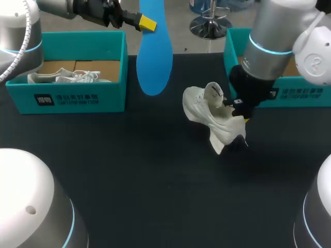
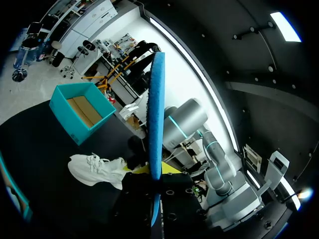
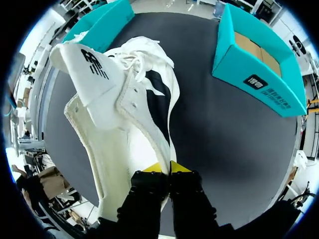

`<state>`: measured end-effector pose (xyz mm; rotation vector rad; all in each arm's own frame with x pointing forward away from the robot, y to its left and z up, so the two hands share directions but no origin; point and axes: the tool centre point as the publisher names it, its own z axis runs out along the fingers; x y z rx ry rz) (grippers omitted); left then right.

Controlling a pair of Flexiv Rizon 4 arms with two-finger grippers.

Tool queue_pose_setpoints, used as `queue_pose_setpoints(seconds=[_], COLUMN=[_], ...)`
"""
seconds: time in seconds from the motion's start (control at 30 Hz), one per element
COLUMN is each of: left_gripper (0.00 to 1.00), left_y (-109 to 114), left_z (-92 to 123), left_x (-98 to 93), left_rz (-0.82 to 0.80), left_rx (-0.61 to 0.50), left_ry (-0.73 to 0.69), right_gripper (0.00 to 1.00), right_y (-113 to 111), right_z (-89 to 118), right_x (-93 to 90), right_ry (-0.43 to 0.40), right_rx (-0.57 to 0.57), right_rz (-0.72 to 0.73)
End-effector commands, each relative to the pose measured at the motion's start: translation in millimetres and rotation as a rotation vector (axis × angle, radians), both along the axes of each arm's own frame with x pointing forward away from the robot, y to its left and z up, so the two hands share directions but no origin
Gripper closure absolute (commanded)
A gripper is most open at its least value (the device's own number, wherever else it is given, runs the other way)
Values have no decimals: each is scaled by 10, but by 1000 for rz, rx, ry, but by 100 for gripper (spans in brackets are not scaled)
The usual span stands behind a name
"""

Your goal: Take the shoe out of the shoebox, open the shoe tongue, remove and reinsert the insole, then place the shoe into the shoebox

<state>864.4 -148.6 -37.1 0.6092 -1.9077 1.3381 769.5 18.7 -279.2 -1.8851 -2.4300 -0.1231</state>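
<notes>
Over the table (image 1: 129, 175), left gripper (image 1: 147, 23) aloft, seemingly clasping insole (image 1: 154, 57)

Our left arm (image 1: 15, 31) and right arm (image 1: 279, 26) are smooth silver-grey tubes, each banded by a glowing cyan ring. A pale cable (image 1: 21, 44) runs along the left one. Both wrists are matte black, and the left pincer (image 1: 147, 23) and right pincer (image 3: 166, 168) have bright yellow tips. The white domed housings (image 1: 26, 196) have cyan edges, and one has a small round hole.
</notes>
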Motion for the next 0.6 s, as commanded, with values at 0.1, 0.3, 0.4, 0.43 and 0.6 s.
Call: queue_pose_setpoints(seconds=[0.1, 0.3, 0.4, 0.43, 0.6], left_gripper=[100, 100, 100, 100, 100], left_y=[6, 6, 6, 6, 6], left_z=[-6, -6, -6, -6, -6], left_x=[-5, -5, -5, -5, -5], left_rz=[1, 1, 1, 1, 1], left_rx=[-1, -1, -1, -1, -1], left_ry=[-1, -1, -1, -1, -1], right_gripper=[100, 100, 100, 100, 100], right_y=[-6, 130, 222, 249, 307], right_z=[-8, 34, 31, 12, -32], right_x=[-16, -132, -197, -214, -295], right_ry=[-2, -15, -18, -16, -34], right_rx=[8, 20, 50, 44, 39], right_rz=[-74, -196, -266, -272, -363])
